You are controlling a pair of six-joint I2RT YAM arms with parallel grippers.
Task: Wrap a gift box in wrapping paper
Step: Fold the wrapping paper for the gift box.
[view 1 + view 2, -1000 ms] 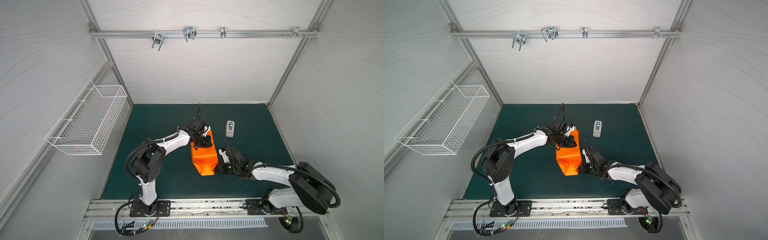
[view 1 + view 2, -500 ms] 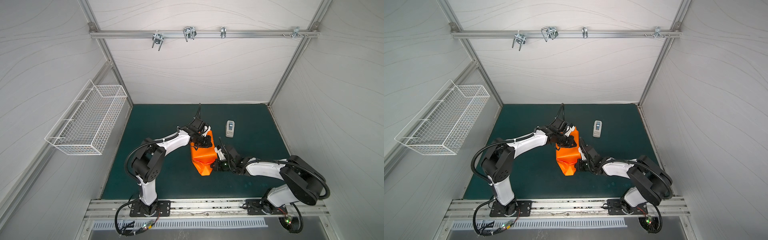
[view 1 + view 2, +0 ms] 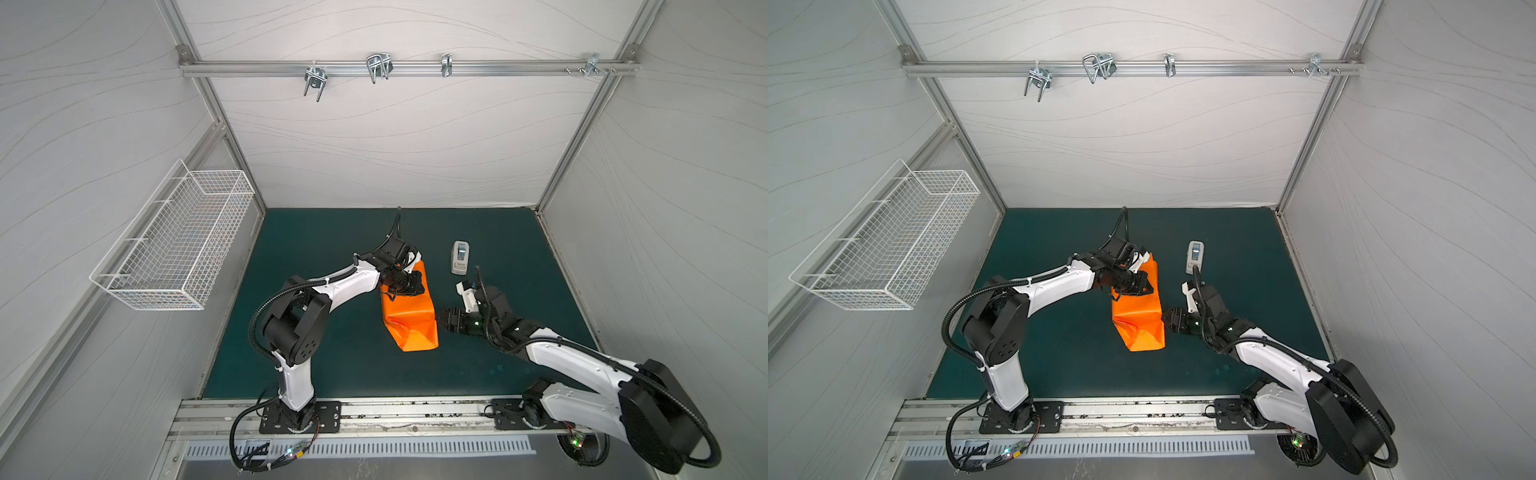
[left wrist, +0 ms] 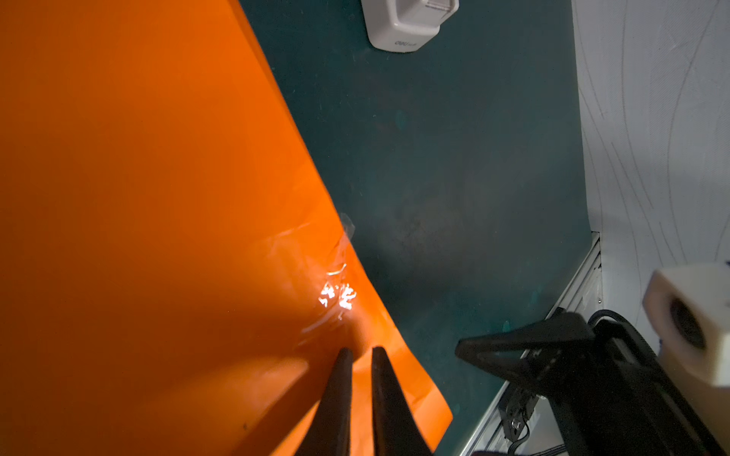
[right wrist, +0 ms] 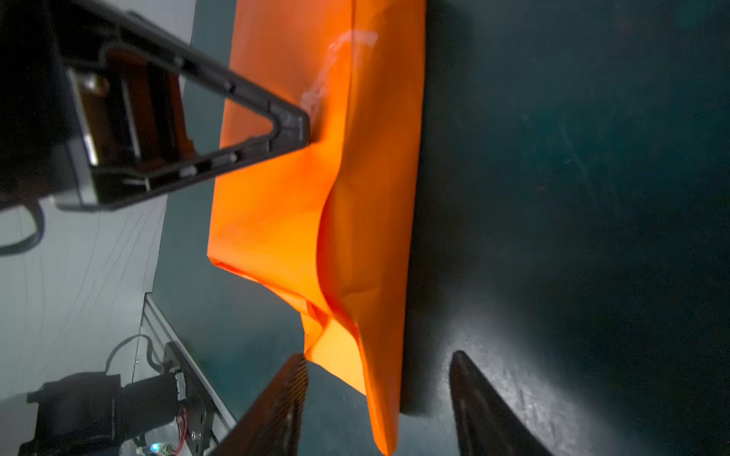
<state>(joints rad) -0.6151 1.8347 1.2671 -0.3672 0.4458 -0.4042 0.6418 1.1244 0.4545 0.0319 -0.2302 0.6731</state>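
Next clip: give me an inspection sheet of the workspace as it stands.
Surface: green mat, faintly scuffed.
Job's things: wrapping paper folded into a creased parcel; gift box not visible.
Clutter: tape dispenser standing apart from the parcel.
Grippers: left gripper nearly shut, tips pressing the paper; right gripper open, holding nothing.
Cables: black conduit along each arm; loose wires below the left arm's base.
Surroundings: wire basket on a wall, hooks overhead.

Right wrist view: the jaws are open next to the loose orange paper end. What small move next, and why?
Probably ease the right gripper forward and close on the loose end flap of the wrapping paper. Its jaws stand open with that crumpled flap lying between them, while the left gripper appears to pinch the paper on top, steadying it.
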